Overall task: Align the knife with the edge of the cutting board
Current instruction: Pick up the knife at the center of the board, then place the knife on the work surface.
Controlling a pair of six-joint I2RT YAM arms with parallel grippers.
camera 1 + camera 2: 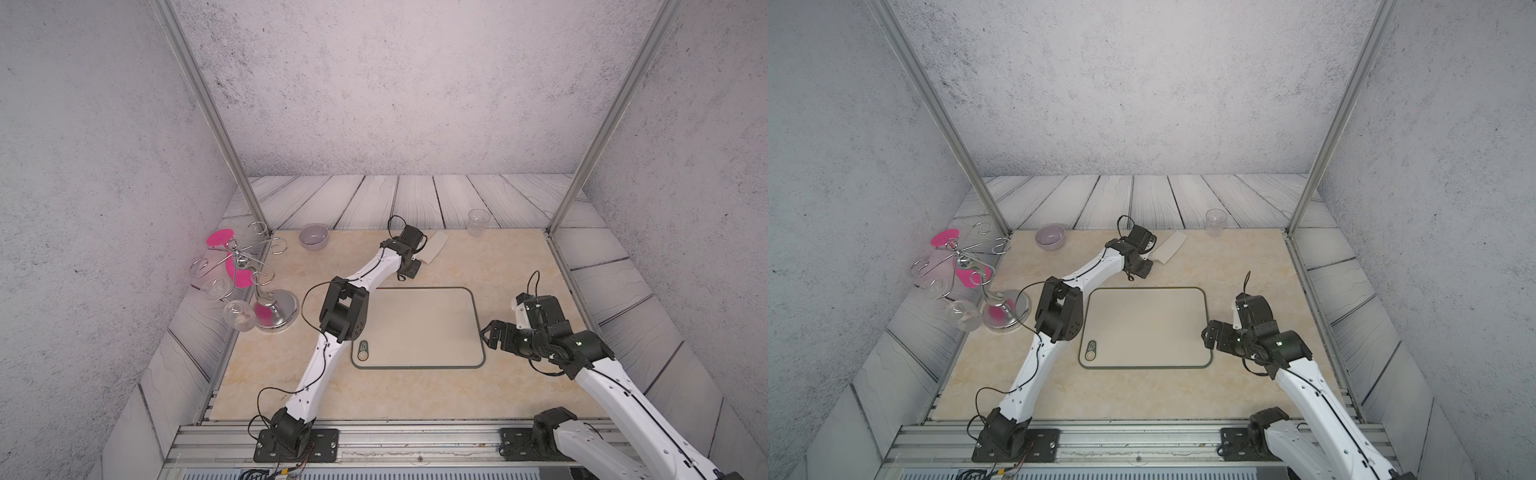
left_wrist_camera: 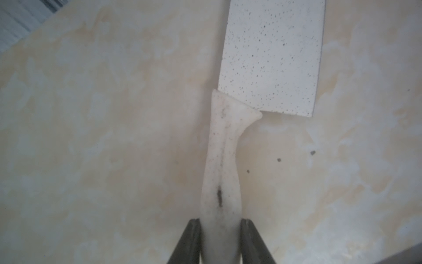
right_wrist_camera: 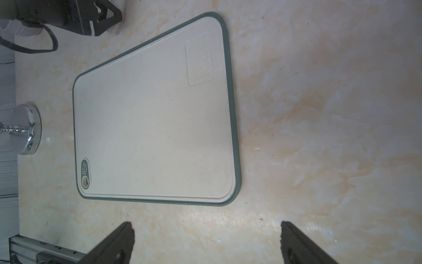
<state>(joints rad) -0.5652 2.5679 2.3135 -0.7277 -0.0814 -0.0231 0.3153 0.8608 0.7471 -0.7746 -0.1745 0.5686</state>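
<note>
Right gripper (image 1: 485, 333), near right: held spread, empty, just beside cutting board (image 1: 419, 328). Left gripper (image 2: 220, 222), far centre: pinched on handle end of knife (image 2: 230, 118). The knife is found on tabletop (image 1: 478, 395) beyond board's far edge. Step judged: grasp made. Next required: knife drawn nearer, squared to board edge.

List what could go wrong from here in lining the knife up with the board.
1. The left jaws pinch the knife by its handle, far from the wide blade; it might pivot or slip.
2. The knife lies askew beyond the far edge of the cutting board; the blade could ride onto its green rim.
3. The right jaws stand open close to the board's edge; a bump could shift it.
</note>
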